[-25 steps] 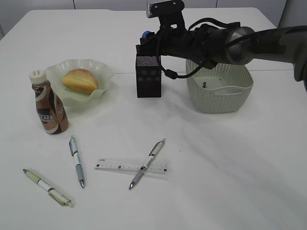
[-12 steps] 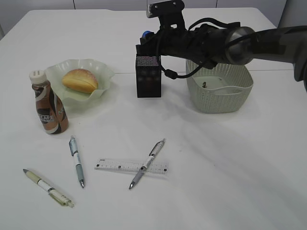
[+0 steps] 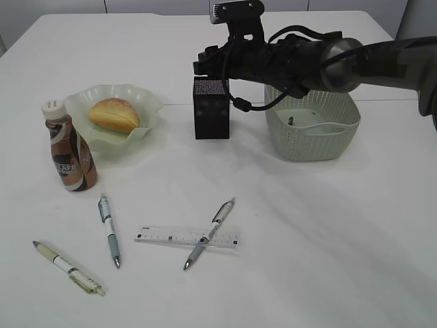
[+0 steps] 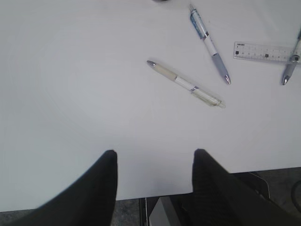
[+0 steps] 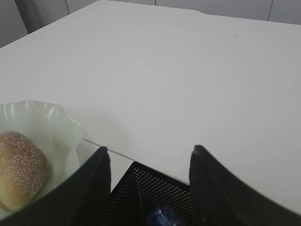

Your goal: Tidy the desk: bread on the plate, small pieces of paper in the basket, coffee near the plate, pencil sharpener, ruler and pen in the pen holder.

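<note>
Spread apart and empty, right gripper (image 5: 148, 179) jaws, poised directly over the black mesh pen holder (image 3: 212, 108), with a dark blue rounded thing (image 5: 160, 219) lying inside the holder's mouth, too cropped to name. Likewise parted with nothing between them, left gripper (image 4: 153, 179) jaws, hanging above the near edge of the desk (image 3: 328, 239). Toward the left edge, bread (image 3: 114, 114) resting in the ruffled green plate (image 3: 147, 102), coffee bottle (image 3: 68, 149) upright just beside the plate's near-left rim. Near the right edge behind the middle, sage-green basket (image 3: 315, 140) with a small dark scrap and something pale inside, well right of the pen holder. Toward the near edge, clear ruler (image 3: 164, 236) lying flat, with a grey pen (image 3: 210, 233) crossing over its right end. Left of the ruler, blue-and-white pen (image 3: 108, 229) pointing toward the near edge, and closer to the near-left corner a cream-coloured pen (image 3: 68, 267) lying at a slant, both apart from the ruler.
</note>
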